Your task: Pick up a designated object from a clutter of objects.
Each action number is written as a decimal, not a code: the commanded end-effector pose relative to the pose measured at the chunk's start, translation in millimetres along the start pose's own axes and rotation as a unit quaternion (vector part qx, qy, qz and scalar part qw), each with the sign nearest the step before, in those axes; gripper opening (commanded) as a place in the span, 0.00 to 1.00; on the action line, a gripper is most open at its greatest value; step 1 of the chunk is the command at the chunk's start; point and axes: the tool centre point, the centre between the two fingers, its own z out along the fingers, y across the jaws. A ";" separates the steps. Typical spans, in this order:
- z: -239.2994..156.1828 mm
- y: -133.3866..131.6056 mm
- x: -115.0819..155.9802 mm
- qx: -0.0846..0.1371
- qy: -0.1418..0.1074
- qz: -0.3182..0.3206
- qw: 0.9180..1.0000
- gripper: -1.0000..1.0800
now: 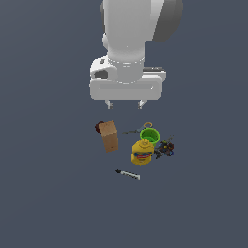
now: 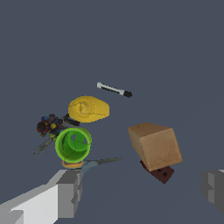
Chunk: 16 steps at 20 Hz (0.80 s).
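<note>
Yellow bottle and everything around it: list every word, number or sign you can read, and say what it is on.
None can be read.
Yellow bottle: its blue and red label is too blurred to make out any letters.
Brown box: plain faces, no print visible.
Green cup: no marking visible.
Marker-like stick: too small to show any text.

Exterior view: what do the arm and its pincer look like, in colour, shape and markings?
The arm is glossy white and rounded, with a grey patch near its upper end and a thin ring seam at the wrist. Below sits a wide, flat white bar carrying the pincer, whose two short, pale grey fingers look blocky in the wrist view. No cables or markings show.
</note>
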 end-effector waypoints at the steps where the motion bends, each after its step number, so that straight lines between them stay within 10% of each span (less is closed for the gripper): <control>1: 0.0 0.0 0.0 0.000 0.000 0.000 1.000 0.96; 16: -8.5 -4.8 4.9 0.008 0.005 -0.015 1.000 0.96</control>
